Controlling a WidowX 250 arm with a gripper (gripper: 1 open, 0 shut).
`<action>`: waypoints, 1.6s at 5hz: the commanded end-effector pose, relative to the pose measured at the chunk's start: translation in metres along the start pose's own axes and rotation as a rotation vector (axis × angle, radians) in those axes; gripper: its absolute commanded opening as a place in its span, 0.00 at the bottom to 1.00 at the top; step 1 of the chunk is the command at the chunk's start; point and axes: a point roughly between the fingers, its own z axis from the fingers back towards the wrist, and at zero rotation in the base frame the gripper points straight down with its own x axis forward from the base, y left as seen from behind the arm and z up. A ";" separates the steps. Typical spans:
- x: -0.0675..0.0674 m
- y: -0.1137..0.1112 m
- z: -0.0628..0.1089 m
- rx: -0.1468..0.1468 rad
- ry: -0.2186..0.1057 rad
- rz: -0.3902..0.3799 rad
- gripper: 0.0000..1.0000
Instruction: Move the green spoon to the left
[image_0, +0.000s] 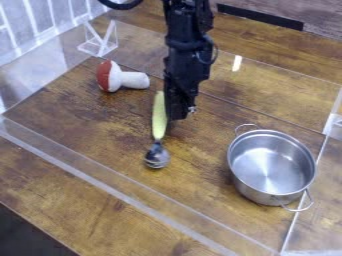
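Observation:
The green spoon (159, 118) lies on the wooden table with its yellow-green handle pointing away from the camera. Its silver bowl (156, 157) is nearest the front. My gripper (179, 106) reaches down from above with its fingers shut. Its tip sits right against the right side of the handle's far half. Nothing shows between the fingers. Whether the tip presses on the handle or only stands beside it is not clear.
A red-and-white mushroom toy (115, 75) lies to the left at the back. A round steel pot (271, 166) stands at the right front. A clear plastic wall (120, 185) runs along the front and sides of the table. A small clear stand (96, 41) is at the back left.

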 end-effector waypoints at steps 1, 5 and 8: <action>0.012 0.008 0.021 0.021 -0.043 -0.006 0.00; -0.038 0.032 0.047 0.002 -0.061 0.012 1.00; -0.061 0.037 0.036 -0.018 -0.071 0.051 1.00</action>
